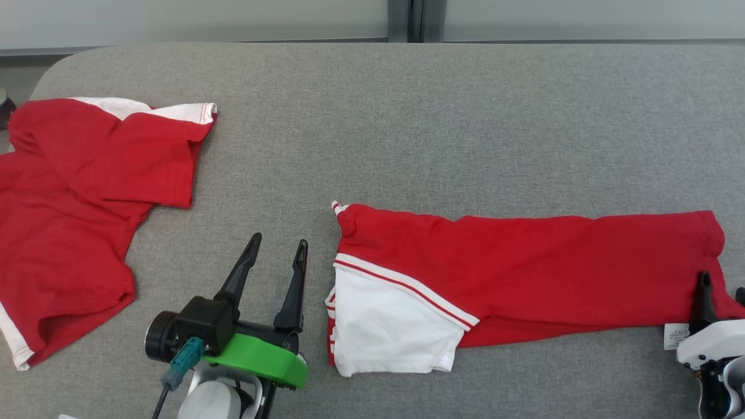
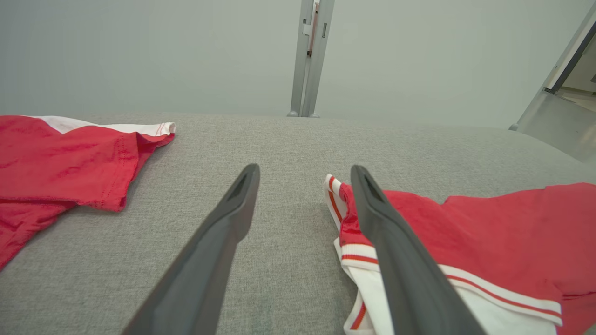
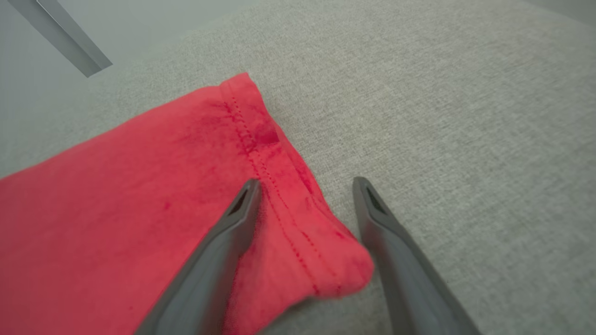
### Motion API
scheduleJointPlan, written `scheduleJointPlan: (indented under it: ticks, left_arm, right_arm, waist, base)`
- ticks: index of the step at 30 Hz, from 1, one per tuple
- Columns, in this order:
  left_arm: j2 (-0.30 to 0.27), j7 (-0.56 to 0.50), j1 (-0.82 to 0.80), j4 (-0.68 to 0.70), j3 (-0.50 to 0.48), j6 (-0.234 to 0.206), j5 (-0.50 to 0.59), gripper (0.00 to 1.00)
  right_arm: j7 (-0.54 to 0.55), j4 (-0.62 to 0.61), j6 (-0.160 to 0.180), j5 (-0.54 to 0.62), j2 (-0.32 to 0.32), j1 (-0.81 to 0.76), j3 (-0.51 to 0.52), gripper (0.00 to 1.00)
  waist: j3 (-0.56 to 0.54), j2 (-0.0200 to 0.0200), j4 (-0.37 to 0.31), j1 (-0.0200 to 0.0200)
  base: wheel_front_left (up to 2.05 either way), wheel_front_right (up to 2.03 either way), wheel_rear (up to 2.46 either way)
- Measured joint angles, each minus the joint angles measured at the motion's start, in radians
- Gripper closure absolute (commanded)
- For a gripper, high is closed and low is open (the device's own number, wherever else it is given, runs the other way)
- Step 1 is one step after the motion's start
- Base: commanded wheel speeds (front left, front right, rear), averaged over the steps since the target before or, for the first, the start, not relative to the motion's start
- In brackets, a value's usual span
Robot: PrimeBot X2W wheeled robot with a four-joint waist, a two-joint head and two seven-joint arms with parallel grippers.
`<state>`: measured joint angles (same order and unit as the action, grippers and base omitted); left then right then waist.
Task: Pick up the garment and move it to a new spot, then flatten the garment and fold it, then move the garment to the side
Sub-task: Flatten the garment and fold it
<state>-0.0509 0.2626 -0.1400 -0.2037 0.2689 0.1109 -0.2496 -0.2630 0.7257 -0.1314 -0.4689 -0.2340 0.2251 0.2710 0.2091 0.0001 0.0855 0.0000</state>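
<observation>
At the far left of the grey cloth-covered table [image 1: 407,116] a loose red shirt [image 1: 75,198] with white trim lies rumpled, part of it running off the left edge of the head view. Just to its right, over bare table, the left gripper [image 1: 279,240] hangs with its jaws spread wide and nothing between them. In its own wrist view the left gripper [image 2: 305,168] has its right finger just beside the striped edge of the garment [image 2: 489,232]. The garment [image 1: 524,273] lies in the near middle of the table as a long red band running left to right, with a white panel [image 1: 390,326] edged in red stripes at its left end. A small white label [image 1: 675,336] pokes out at its right end. There the right gripper [image 1: 722,282] stands open across the hemmed corner. In the right wrist view [image 3: 306,181] one finger lies over red cloth [image 3: 139,209] and the other over grey table, with the hem between them ungripped.
</observation>
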Motion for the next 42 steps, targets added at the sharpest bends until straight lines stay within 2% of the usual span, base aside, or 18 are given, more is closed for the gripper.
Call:
scheduleJointPlan:
  ticks: [6, 7, 8, 9, 14, 20, 23, 27, 31, 35, 42]
  left_arm:
    - [0.000, 0.000, -0.005, -0.007, 0.001, 0.000, 0.003, 0.00]
    - [0.000, 0.000, -0.006, -0.008, 0.000, 0.000, 0.003, 0.00]
    - [0.000, 0.000, -0.006, -0.009, 0.000, 0.000, 0.003, 0.00]
    - [0.000, 0.000, -0.006, -0.010, 0.000, 0.000, 0.003, 0.00]
    - [0.000, 0.000, -0.008, -0.012, -0.002, -0.001, 0.004, 0.00]
    - [0.000, 0.000, -0.011, 0.004, 0.001, -0.001, 0.002, 0.00]
    - [0.001, 0.000, -0.011, 0.009, 0.007, -0.003, -0.001, 0.00]
    - [0.001, 0.000, -0.010, 0.011, 0.004, -0.007, -0.004, 0.00]
    - [0.001, 0.000, -0.010, 0.008, 0.000, -0.007, -0.008, 0.00]
    - [0.001, 0.000, -0.011, -0.003, 0.012, -0.004, 0.006, 0.00]
    - [0.001, 0.000, -0.016, -0.016, 0.005, 0.005, 0.021, 0.00]
  right_arm:
    - [-0.002, 0.017, 0.000, -0.013, 0.001, 0.023, -0.031, 0.00]
    - [-0.002, 0.019, 0.000, -0.017, 0.001, 0.025, -0.040, 0.20]
    - [-0.003, 0.022, 0.000, -0.022, 0.001, 0.026, -0.050, 0.86]
    - [-0.003, 0.026, 0.000, -0.022, -0.002, 0.027, -0.058, 1.00]
    - [-0.003, 0.060, -0.002, -0.026, -0.038, 0.034, -0.098, 1.00]
    - [-0.001, 0.115, -0.001, -0.055, -0.138, 0.052, 0.004, 1.00]
    - [-0.001, 0.116, 0.000, -0.046, -0.167, 0.059, 0.056, 1.00]
    - [-0.001, 0.074, 0.000, -0.016, -0.167, 0.062, 0.064, 1.00]
    - [-0.001, 0.020, 0.000, 0.009, -0.152, 0.064, 0.023, 1.00]
    - [-0.001, -0.063, 0.000, 0.023, -0.126, 0.076, -0.042, 1.00]
    - [0.036, -0.289, 0.000, 0.051, -0.031, 0.053, -0.217, 1.00]
  waist:
    - [0.011, 0.0000, -0.006, 0.0000]
    - [0.011, 0.0000, -0.007, 0.0000]
    - [0.011, 0.0000, -0.009, 0.0000]
    - [0.010, 0.0000, -0.011, 0.0000]
    - [0.003, 0.0000, -0.024, 0.0000]
    - [-0.008, 0.0000, -0.039, 0.0000]
    - [-0.013, 0.0000, -0.037, 0.0000]
    - [-0.023, 0.0000, -0.033, 0.0000]
    - [-0.033, 0.0000, -0.033, 0.0000]
    - [-0.053, 0.0000, -0.029, 0.0000]
    - [-0.097, 0.0000, -0.012, 0.0000]
  base:
    - [0.00, 0.00, 0.00]
    - [0.00, 0.00, 0.00]
    - [0.00, 0.00, 0.00]
    - [0.00, 0.00, 0.00]
    - [0.00, 0.00, 0.00]
    - [0.00, 0.00, 0.00]
    - [0.00, 0.00, 0.00]
    - [0.00, 0.00, 0.00]
    - [0.00, 0.00, 0.00]
    - [0.00, 0.00, 0.00]
    - [0.00, 0.00, 0.00]
